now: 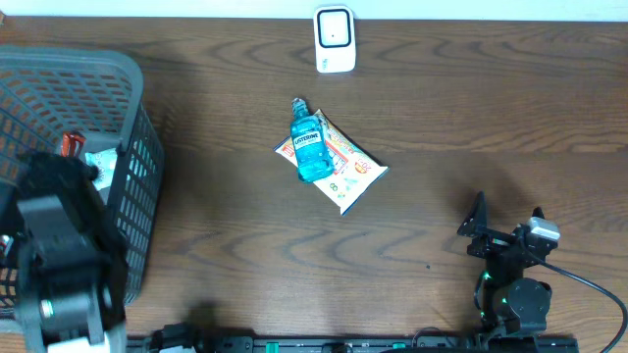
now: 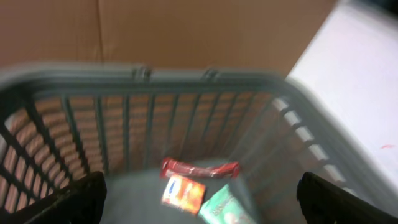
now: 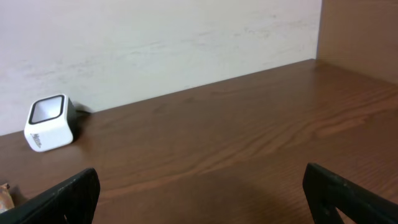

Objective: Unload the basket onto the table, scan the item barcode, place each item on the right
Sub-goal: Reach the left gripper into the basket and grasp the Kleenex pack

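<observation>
The goods to be scanned lie in two places. In the left wrist view three small ones rest on the floor of the grey basket: a red wrapper lying crosswise, an orange packet just below it, and a green packet at the bottom edge of the frame, touching or nearly touching the orange one. The view is blurred, so I can read no barcode on any of them.

In the middle of the overhead view a blue mouthwash bottle lies on its side on top of a flat snack packet, both on the bare wooden table. Whether those two have been scanned I cannot tell.

The white scanner stands at the top centre of the overhead view, against the back edge, well apart from every item. Nothing is held in front of it.

The left gripper hangs above the basket at the left of the overhead view, its fingers spread wide with nothing between them. The right gripper sits at the lower right, fingers likewise wide apart and empty, facing across the table toward the scanner.

By my reckoning the scan in hand has not begun. An item has yet to be gripped, most likely one from the basket. It must then be carried to the scanner and turned so its barcode faces the window.
</observation>
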Robot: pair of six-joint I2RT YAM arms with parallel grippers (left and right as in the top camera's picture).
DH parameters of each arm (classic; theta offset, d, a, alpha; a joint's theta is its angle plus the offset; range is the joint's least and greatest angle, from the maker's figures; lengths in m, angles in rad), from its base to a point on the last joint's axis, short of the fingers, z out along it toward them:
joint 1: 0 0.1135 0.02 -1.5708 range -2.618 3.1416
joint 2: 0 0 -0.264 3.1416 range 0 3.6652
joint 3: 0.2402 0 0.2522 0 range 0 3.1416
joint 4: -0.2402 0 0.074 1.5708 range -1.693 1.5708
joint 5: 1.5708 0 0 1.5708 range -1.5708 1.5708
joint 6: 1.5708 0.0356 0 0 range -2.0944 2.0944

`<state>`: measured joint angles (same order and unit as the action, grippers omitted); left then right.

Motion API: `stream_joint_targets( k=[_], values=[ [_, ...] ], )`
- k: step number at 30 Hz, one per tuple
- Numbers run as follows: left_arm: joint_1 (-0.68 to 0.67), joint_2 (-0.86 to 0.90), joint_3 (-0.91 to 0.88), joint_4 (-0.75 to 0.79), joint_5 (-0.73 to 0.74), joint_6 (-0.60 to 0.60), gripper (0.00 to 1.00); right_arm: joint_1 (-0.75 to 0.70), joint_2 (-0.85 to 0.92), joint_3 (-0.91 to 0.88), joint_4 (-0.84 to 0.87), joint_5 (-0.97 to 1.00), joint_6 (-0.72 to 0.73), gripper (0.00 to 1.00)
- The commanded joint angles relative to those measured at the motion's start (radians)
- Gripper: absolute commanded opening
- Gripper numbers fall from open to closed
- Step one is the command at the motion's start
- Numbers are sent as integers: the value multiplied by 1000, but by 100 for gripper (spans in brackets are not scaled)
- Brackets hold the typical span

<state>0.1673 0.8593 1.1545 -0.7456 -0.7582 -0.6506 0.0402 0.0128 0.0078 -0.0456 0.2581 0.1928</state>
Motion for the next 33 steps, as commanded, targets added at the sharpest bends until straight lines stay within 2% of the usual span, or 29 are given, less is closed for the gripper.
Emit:
stream_joint_targets(
  k=[1,6,8,14,21,33],
  values=[
    [182,128,4,-24,334,-66,98,3,-3,-2,-3,-2,-14,99],
    [356,332,4,-34,577,-65,98,3,-3,-2,-3,-2,-14,99],
    [385,414,4,-27,605,-65,91,3,-3,-2,-4,-2,-14,99],
    [394,621,4,64,606,4,89,3,-3,-2,-3,-2,-14,99],
    [394,758,4,227,600,146,89,3,-3,-2,-4,-2,-14,99],
    [394,903,3,306,558,152,89,3,-3,-2,-3,-2,-14,99]
  ],
)
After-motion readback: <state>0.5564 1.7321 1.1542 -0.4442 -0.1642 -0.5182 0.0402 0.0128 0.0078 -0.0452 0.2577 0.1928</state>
